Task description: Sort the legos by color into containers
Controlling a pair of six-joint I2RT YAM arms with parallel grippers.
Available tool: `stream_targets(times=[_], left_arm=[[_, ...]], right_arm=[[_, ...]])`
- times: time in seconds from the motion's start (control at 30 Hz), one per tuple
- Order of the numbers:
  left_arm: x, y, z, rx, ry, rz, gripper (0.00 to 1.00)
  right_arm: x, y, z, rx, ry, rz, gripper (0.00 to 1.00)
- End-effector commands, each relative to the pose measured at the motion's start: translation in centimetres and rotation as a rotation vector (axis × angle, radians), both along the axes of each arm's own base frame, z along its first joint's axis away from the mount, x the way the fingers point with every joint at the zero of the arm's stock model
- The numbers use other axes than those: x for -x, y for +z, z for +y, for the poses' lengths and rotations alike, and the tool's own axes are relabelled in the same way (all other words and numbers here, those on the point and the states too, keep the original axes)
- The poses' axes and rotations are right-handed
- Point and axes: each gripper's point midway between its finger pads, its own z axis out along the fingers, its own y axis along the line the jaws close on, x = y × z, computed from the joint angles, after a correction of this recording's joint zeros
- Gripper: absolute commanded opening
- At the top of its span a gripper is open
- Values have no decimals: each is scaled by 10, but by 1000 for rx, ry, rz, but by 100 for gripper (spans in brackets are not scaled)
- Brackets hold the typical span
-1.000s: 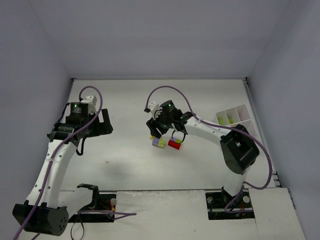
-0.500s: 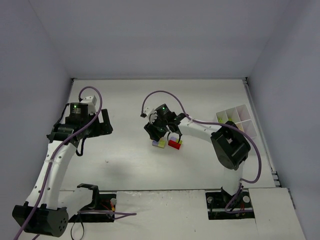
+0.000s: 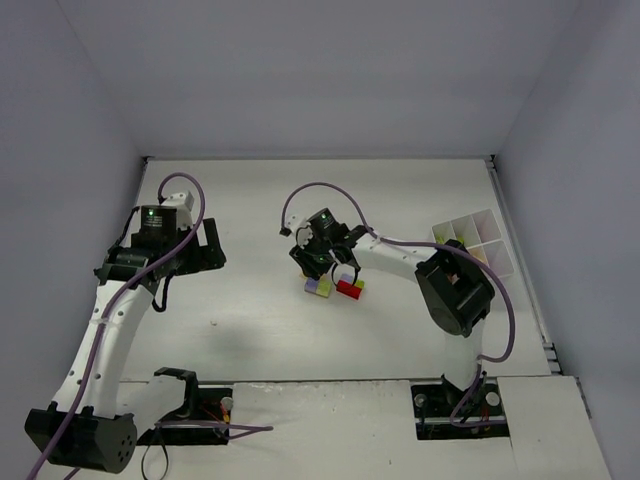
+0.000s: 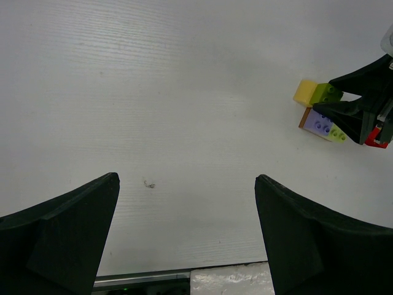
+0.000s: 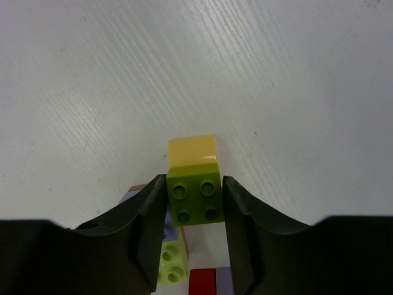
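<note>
The right jaws are clamped on a lime green brick (image 5: 194, 200) near the middle of the table (image 3: 250, 330), with one finger pressed against each of its sides. A yellow brick (image 5: 193, 149) is stuck on beneath it. A lavender brick (image 4: 319, 125), a paler lime brick (image 5: 169, 263) and a red brick (image 5: 202, 281) lie just beside it. The white tray (image 3: 490, 232) sits well apart, at the table's right edge. The left jaws stand wide apart above the table toward its left edge, gripping nothing.

Pretty sure it's a robot lab test cell: white table (image 3: 260, 190) boxed by blank walls (image 3: 300, 70), left arm (image 3: 100, 330) and right arm (image 3: 455, 295) bolted down.
</note>
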Motion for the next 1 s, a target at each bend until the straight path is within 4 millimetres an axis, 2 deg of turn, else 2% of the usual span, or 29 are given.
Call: stream_targets(times=[0.0,0.03,0.07,0.17,0.2,0.23,0.27,0.3,0.37,0.4,0.43,0.47,0.5,0.53,0.7,0.77,0.8,0.83,0.87,0.93,0.97], left_arm=[[-7,10,-3,0,-17,-45,85],[-8,10,-3,0,-17,-48,85],[-8,11,-4,5,-22,-52,85],[-9,17,-10,28,-47,-79,85],[-12,22,-13,40,-60,-103,85],[-15,30,-18,63,-89,-137,85],[-14,31,-18,61,-91,-143,85],[-17,38,-26,92,-128,-173,85],[-19,47,-36,127,-179,-213,85],[-21,59,-47,169,-229,-248,85],[-22,63,-53,194,-259,-254,84],[-22,69,-60,220,-295,-273,81],[-23,83,-76,279,-381,-310,78],[-23,90,-82,301,-417,-331,77],[-34,137,-107,401,-562,-466,77],[-38,151,-117,432,-641,-512,77],[-38,156,-120,442,-669,-528,77],[-40,161,-123,453,-690,-539,77],[-39,174,-128,469,-740,-576,77],[-41,182,-135,505,-789,-589,77],[-37,194,-141,527,-850,-635,77]], right_arm=[[-10,17,7,-2,0,-53,31],[-15,20,5,-1,-14,-68,26],[-16,21,5,0,-20,-70,14],[-24,40,8,-36,-30,-98,0],[-26,47,9,-54,-37,-104,0],[-32,65,12,-95,-43,-120,0],[-32,75,16,-116,-36,-131,0],[-36,87,16,-145,-44,-136,0],[-38,118,19,-215,-34,-161,0],[-38,136,24,-272,-8,-163,0],[-36,156,26,-318,3,-177,0],[-35,167,28,-347,17,-182,0],[-34,185,31,-391,43,-193,0],[-32,200,31,-422,55,-205,0],[-27,258,30,-576,110,-233,0],[-13,285,27,-677,185,-206,0],[-16,290,24,-691,174,-213,0],[-8,296,24,-719,217,-193,0],[-6,301,22,-736,230,-187,0],[5,312,21,-762,282,-183,0],[7,315,20,-770,296,-181,0]])
